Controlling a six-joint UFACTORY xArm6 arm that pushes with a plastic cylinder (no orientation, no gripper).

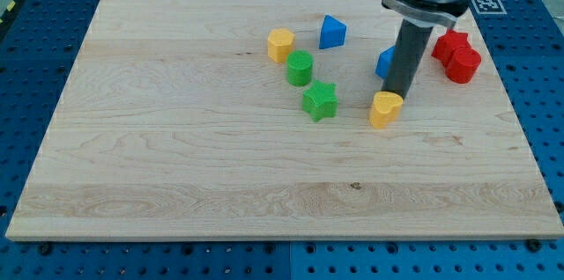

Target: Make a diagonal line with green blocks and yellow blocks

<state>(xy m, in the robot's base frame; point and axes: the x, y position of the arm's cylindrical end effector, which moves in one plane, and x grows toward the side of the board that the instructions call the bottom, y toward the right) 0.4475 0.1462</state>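
Observation:
A yellow hexagon block [280, 44], a green round block [300, 68] and a green star block [320, 101] run in a slanted row from the view's upper left to lower right. A yellow heart-shaped block [384, 108] lies further to the view's right. My tip [396, 95] touches the heart block's upper right edge, at the end of the dark rod [407, 55].
A blue triangular block [331, 32] lies above the green blocks. Another blue block [384, 62] is partly hidden behind the rod. Two red blocks [456, 55] sit near the board's right edge. The wooden board [176, 139] rests on a blue perforated table.

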